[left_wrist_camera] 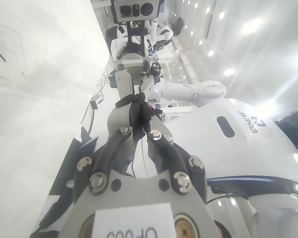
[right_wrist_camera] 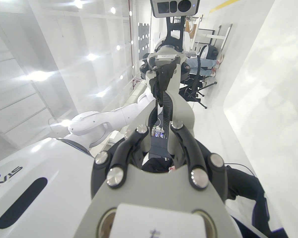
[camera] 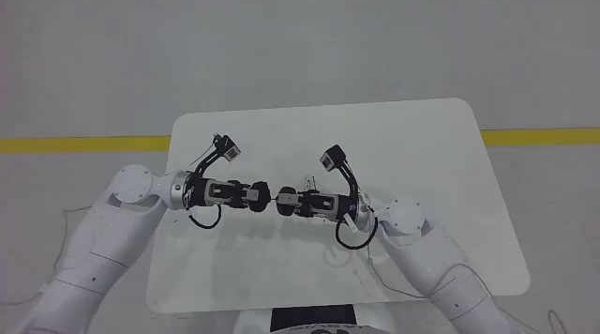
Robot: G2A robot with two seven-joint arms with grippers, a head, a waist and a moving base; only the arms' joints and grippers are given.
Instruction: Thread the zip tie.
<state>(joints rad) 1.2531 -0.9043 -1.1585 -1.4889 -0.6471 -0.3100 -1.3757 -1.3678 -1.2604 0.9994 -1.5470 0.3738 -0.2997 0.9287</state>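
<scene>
Top view, frame centre: left gripper (camera: 262, 197) and right gripper (camera: 282, 200) tip to tip above white tabletop (camera: 422, 146). Wrist views add detail: both jaws closed on black ribbed plastic zip tie (right_wrist_camera: 167, 111).

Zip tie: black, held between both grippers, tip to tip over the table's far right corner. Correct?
Not the far right corner. The top view shows the left gripper and right gripper meeting tip to tip over the middle of the table, a little left of centre. The rest holds: the zip tie is black and held between them.
</scene>
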